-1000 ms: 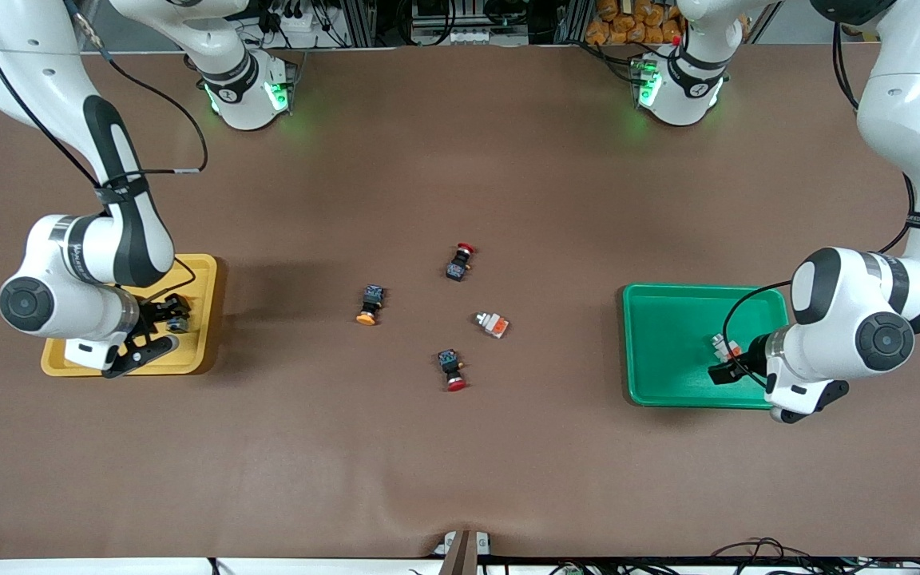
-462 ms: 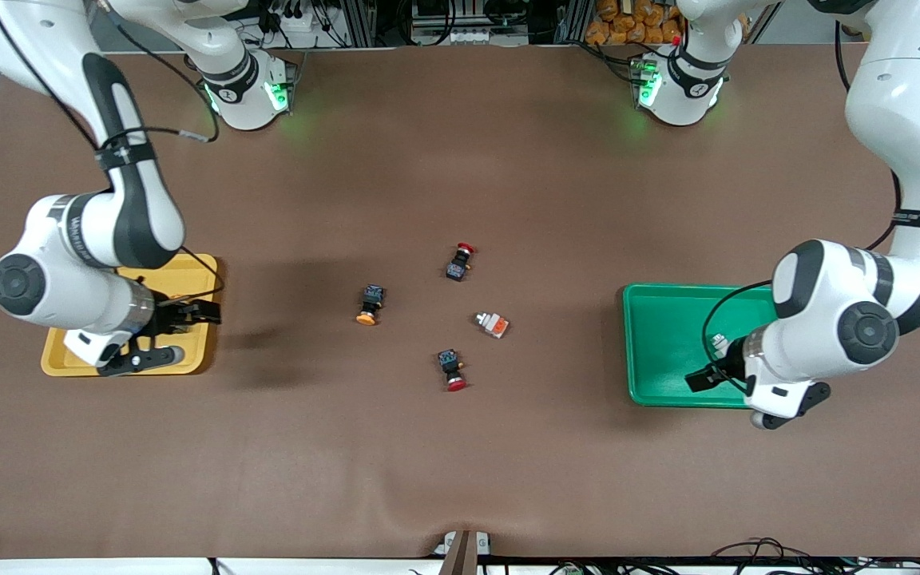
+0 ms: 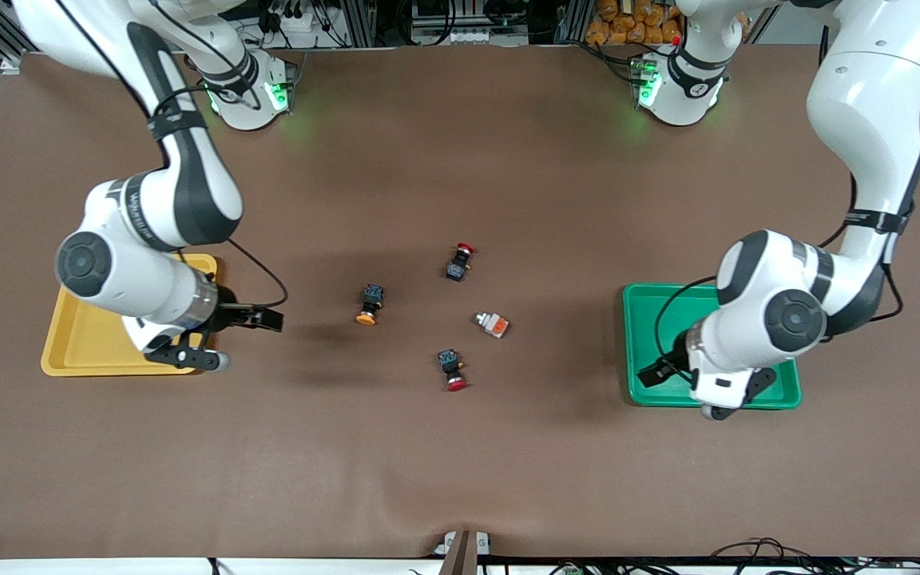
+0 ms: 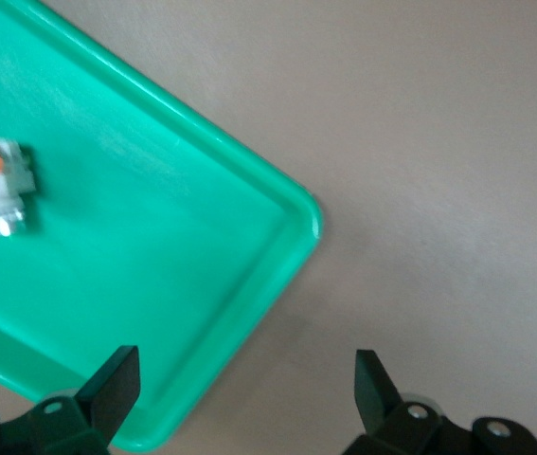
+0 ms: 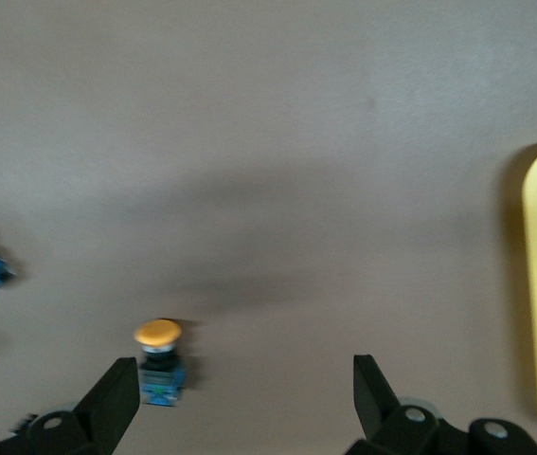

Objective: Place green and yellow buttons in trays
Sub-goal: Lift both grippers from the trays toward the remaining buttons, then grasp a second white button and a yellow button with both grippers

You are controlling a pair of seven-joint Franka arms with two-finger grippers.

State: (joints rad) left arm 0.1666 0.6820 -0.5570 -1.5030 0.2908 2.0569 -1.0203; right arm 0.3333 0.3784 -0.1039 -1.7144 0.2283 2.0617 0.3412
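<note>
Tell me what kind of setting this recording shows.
Likely a robotics lab bench: a brown-covered table, a yellow tray and a green tray at its ends, buttons loose between them, both arms' bases bolted along one edge.

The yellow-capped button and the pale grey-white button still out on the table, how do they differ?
The yellow-capped button has a dark body with a round orange-yellow cap; the pale grey-white button is a light block with an orange patch. The yellow-capped button lies toward the right arm's end of the table, the pale grey-white button toward the left arm's end and slightly nearer the front camera. Both are small, lie on bare table, and are in neither tray.
</note>
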